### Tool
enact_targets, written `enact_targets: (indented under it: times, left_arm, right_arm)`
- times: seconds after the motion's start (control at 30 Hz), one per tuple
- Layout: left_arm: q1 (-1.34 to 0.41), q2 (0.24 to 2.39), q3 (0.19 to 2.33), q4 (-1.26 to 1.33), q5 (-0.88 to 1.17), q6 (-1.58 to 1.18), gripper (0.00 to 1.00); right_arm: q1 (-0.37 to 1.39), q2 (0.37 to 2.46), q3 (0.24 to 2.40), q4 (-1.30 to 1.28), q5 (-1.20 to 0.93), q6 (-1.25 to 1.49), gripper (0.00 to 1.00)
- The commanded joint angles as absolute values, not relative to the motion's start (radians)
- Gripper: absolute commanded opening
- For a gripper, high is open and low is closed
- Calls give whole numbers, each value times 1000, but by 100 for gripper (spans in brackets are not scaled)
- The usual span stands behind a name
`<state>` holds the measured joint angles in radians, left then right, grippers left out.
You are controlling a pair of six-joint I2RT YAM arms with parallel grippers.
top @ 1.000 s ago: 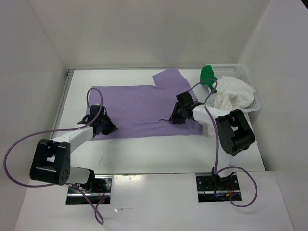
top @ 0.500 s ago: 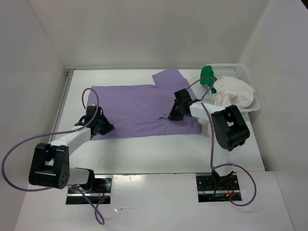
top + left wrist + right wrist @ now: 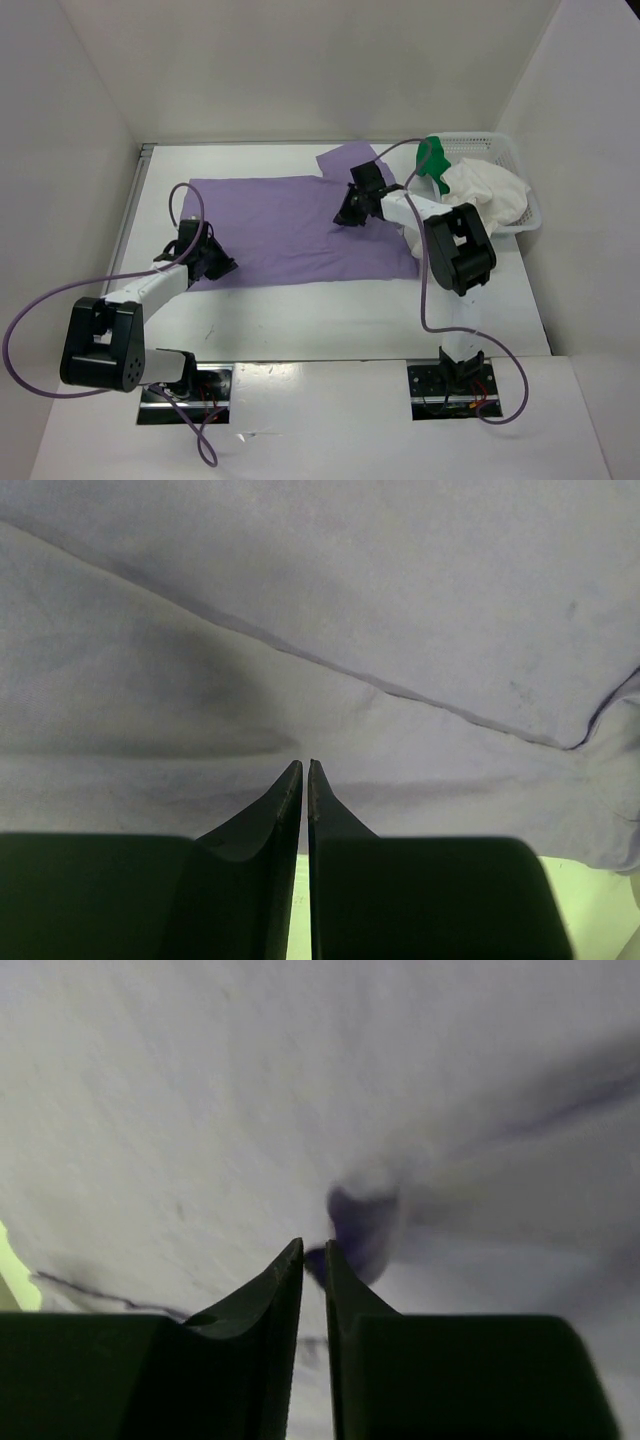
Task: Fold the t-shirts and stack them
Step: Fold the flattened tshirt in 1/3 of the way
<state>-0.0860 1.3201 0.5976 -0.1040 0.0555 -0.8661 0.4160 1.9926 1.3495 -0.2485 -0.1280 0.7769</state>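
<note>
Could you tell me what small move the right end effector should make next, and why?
Probably raise the right end effector slightly. Its fingers look closed on a small pucker of the lavender t-shirt, which otherwise lies flat on the table; a short lift would show whether the pinch holds before folding.

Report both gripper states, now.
Left gripper: shut, against the lavender t-shirt; whether it pinches cloth cannot be told.
Right gripper: shut on a pinch of the lavender t-shirt.
</note>
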Motion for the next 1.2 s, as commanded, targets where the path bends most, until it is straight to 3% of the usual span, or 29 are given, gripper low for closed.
enact_targets:
  times: [0.0, 0.17, 0.33, 0.43, 0.47, 0.57, 0.87, 1.17]
  left_arm:
    - [-75, 1325, 659, -95, 32, -859, 11]
    - [-54, 1338, 718, -104, 32, -838, 11]
    - [-54, 1384, 750, -104, 72, -819, 11]
    - [-54, 1384, 741, -113, 72, -792, 11]
    - [-54, 1384, 732, -114, 72, -792, 11]
    - [-54, 1393, 732, -124, 63, -769, 11]
    - [-54, 1471, 882, -155, 84, -729, 16]
    - [124, 1534, 957, -144, 104, -718, 27]
  right_arm:
    - [410, 2066, 1502, -287, -138, 741, 21]
    - [410, 1962, 1500, -296, -140, 709, 44]
    - [410, 1844, 1341, -287, -150, 709, 46]
    - [432, 1766, 1223, -264, -160, 721, 24]
    - [446, 1753, 1159, -241, -160, 721, 12]
    - [517, 1755, 1095, -212, -169, 733, 2]
    - [655, 1904, 1200, -203, -169, 744, 0]
    - [718, 1944, 1131, -184, -160, 765, 0]
